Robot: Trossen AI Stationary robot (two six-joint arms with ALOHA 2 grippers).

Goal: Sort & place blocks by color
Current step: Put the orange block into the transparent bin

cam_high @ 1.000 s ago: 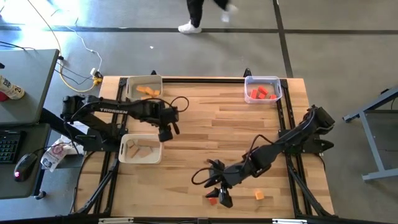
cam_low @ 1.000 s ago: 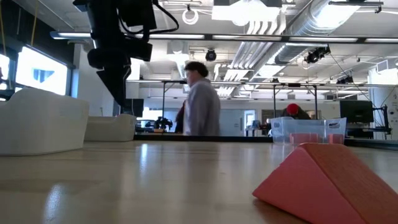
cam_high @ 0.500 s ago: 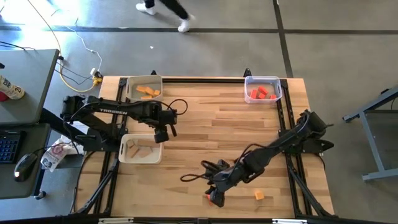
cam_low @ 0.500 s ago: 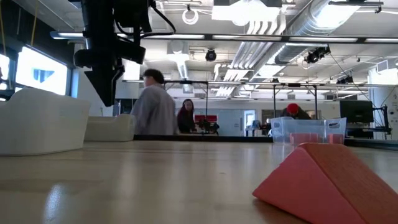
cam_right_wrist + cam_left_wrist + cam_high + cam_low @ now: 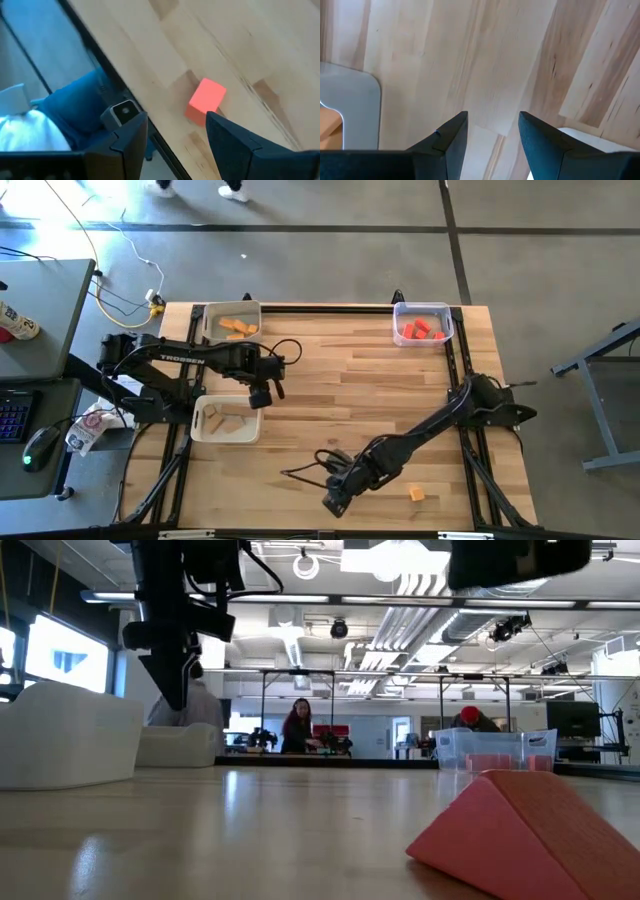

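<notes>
Red block at the table's front edge, right gripper poised over it.

The red block [image 5: 206, 100] lies on the wooden table [image 5: 350, 400] by its front edge, ahead of the right gripper [image 5: 177, 131], whose fingers are spread with nothing between them. An orange block [image 5: 417, 494] sits nearby toward the front right corner. The left gripper [image 5: 492, 132], fingers parted and empty, hangs over the table's left side between the two pale bins [image 5: 225, 420].

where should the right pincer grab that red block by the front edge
Grip the red block across its two flat side faces, coming straight down from above. It lies flat on the table, clear of other pieces, and the open right pincer already hangs almost over it, near the table's front edge.
</notes>
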